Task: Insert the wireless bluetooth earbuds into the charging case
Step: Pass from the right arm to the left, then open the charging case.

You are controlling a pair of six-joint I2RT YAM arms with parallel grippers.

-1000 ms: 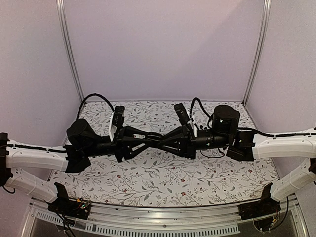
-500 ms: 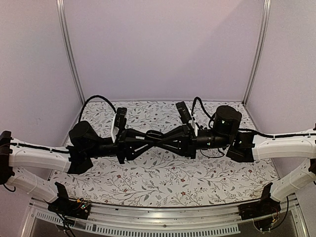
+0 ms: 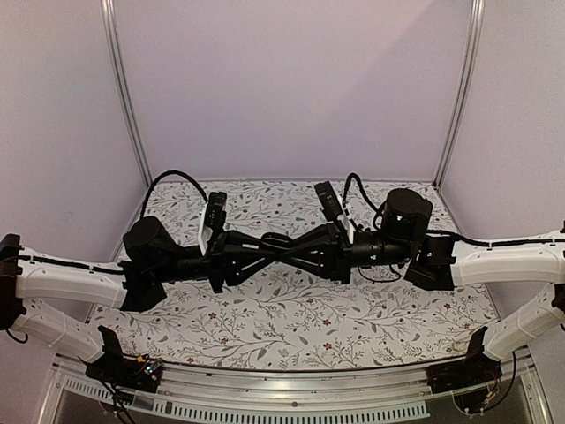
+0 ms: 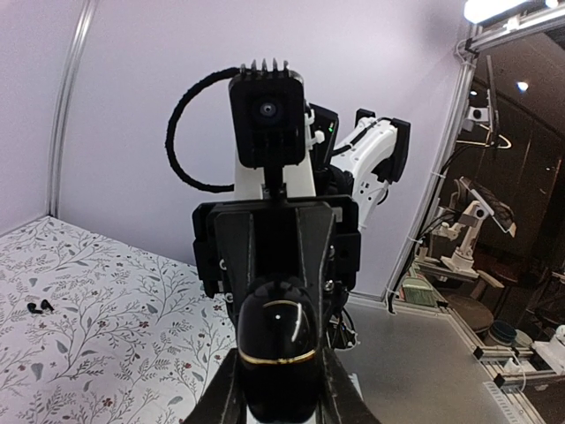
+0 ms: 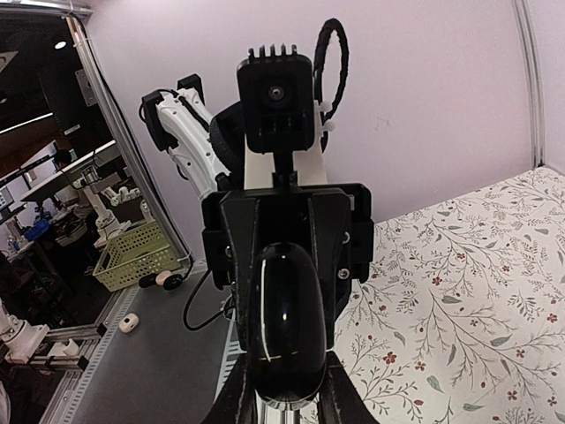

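A: The left gripper (image 4: 279,393) is being squeezed shut on the black charging case (image 4: 278,331) in mid-air; the right gripper (image 5: 282,393), already closed on its opposite end, is about to let go.
B: Where are the earbuds (image 4: 39,306) being shown?
A: They are lying, two tiny dark pieces, on the floral cloth (image 4: 115,340), well apart from the case.
B: What is being called for?
A: Seemingly the case is being handed from the right gripper to the left; the right gripper should be opened, the closed case being left in the left one.

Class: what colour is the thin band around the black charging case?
Gold band on the charging case; best in the left wrist view.
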